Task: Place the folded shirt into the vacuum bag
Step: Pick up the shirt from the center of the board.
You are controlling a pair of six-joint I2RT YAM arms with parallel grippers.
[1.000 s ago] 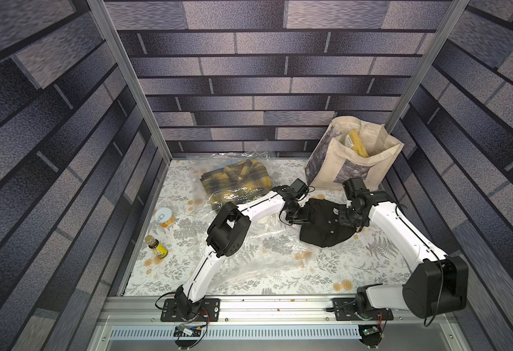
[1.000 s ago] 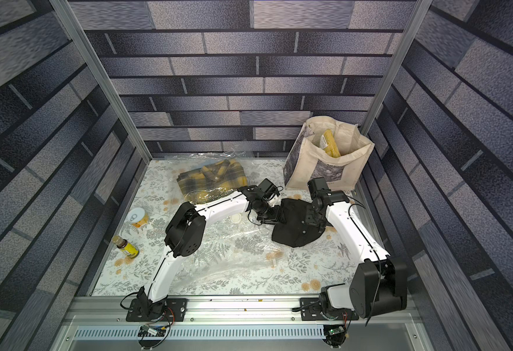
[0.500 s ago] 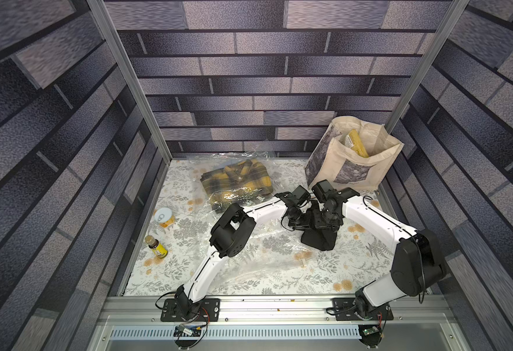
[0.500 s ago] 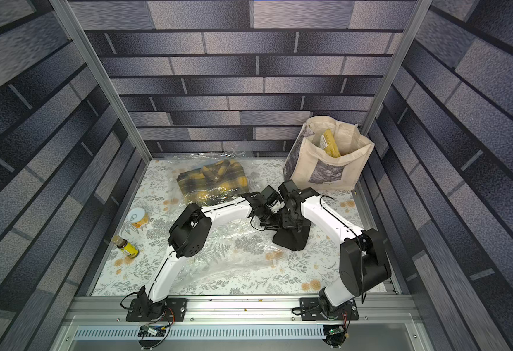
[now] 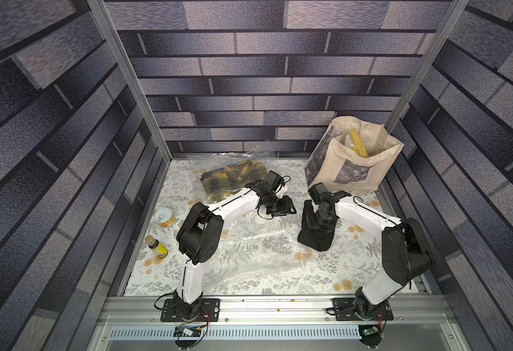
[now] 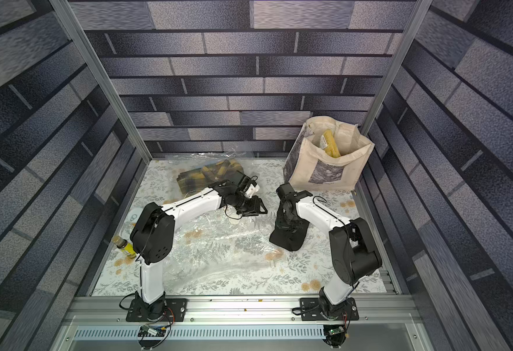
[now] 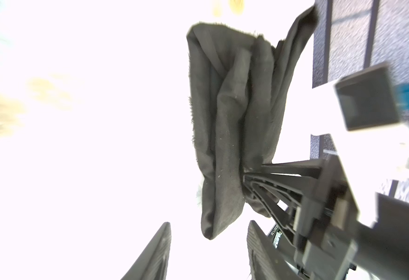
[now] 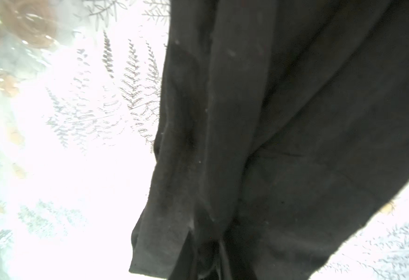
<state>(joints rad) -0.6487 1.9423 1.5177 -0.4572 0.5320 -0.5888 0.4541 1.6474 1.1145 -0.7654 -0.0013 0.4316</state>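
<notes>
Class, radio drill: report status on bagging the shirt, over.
Left pincer open, empty, over vacuum bag. Right pincer shut on folded shirt, bunched, on the table, not yet bagged. Left arm lies across the bag.

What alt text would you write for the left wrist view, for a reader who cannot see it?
A bunched black shirt, pinched in the fingers of the right gripper, fills the centre of the picture. The left gripper stands open and empty in the foreground, close to the cloth but not touching it. Most of the background is blown out to white.
</notes>
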